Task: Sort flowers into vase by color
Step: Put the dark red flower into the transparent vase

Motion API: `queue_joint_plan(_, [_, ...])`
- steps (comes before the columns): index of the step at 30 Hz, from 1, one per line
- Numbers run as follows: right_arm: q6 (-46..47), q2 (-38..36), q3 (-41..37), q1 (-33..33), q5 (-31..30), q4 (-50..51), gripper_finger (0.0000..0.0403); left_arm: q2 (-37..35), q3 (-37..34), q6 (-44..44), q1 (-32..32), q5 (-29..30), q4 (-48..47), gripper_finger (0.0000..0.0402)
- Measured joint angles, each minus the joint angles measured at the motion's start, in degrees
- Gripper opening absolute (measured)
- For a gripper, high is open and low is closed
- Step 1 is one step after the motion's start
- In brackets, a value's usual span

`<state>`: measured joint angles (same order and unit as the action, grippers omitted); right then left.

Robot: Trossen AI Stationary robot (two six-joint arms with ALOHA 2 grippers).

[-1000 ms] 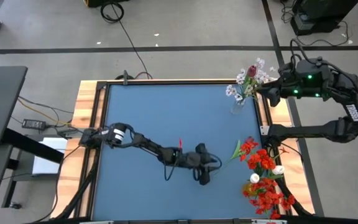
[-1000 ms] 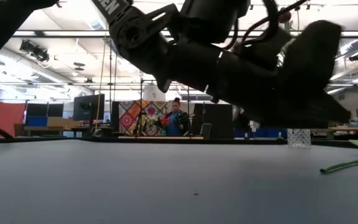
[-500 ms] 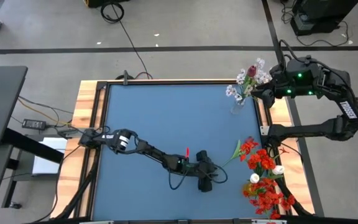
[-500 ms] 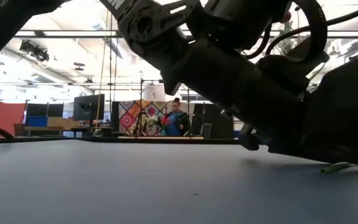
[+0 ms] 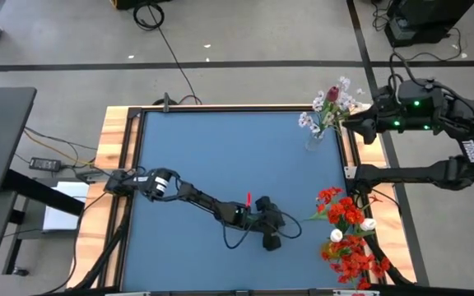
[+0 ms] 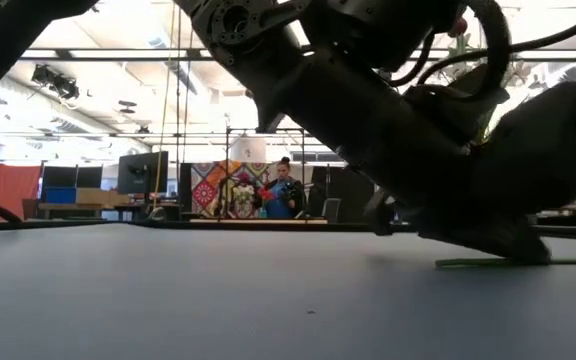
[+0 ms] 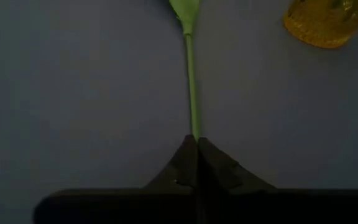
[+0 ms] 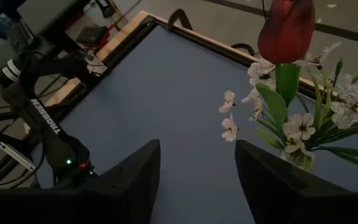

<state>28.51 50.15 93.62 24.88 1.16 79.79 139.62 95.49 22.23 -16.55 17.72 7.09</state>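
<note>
A: Where is the left gripper (image 5: 271, 238)?

B: Low over the blue worktop (image 5: 220, 156), toward its near edge and right of the middle; the arm reaches out long from the left side. In the left wrist view its fingers (image 7: 182, 168) are pressed together on the end of a thin green stem (image 7: 192, 87); the stem lies flat on the worktop and runs straight away from the tips.

A: And the rest of that flower?

B: From above the stem leads right toward the pile of red flowers (image 5: 348, 238) at the worktop's right edge; a couple of white buds (image 5: 336, 236) lie among the red blooms; which bloom belongs to the held stem I cannot tell.

A: The vase?

B: A clear vase (image 5: 316, 138) stands at the far right corner; in it a dark red bud (image 8: 286, 28) stands upright above sprays of small white blossoms (image 8: 300, 127).

A: The right gripper (image 5: 350, 125)?

B: Beside the vase, just off the worktop's right edge, held above; its fingers (image 8: 129, 180) stand apart with nothing between them.
</note>
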Motion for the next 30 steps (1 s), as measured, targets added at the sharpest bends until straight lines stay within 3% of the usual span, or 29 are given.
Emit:
queue_joint_plan(7, [-0.1, -0.9, 0.0, 0.0, 0.0, -0.4, 0.0206, -8.4, -0.7, 2.3, 4.5, 5.1, -11.8, 0.0002])
queue_joint_plan(12, [-0.2, -1.0, 0.0, 0.0, -0.2, -1.1, 0.0207, -16.8, -0.3, 1.9, 8.8, 5.2, -18.5, 0.0001])
queue_joint_plan(15, [-0.2, -1.2, 0.0, 0.0, -0.2, -1.2, 0.0208, -22.2, -0.5, -1.8, 11.0, 1.7, -20.3, 0.0001])
queue_joint_plan(23, [2.7, -3.8, 0.0, 0.0, 1.8, -3.4, 0.0208, -35.6, -0.2, -12.5, 15.7, -17.5, -20.4, 0.0000])
queue_joint_plan(30, [3.2, -9.2, 0.0, 0.0, 4.9, -21.7, 0.0208, -41.3, -0.2, -13.9, 21.5, -26.4, -15.0, 0.0000])
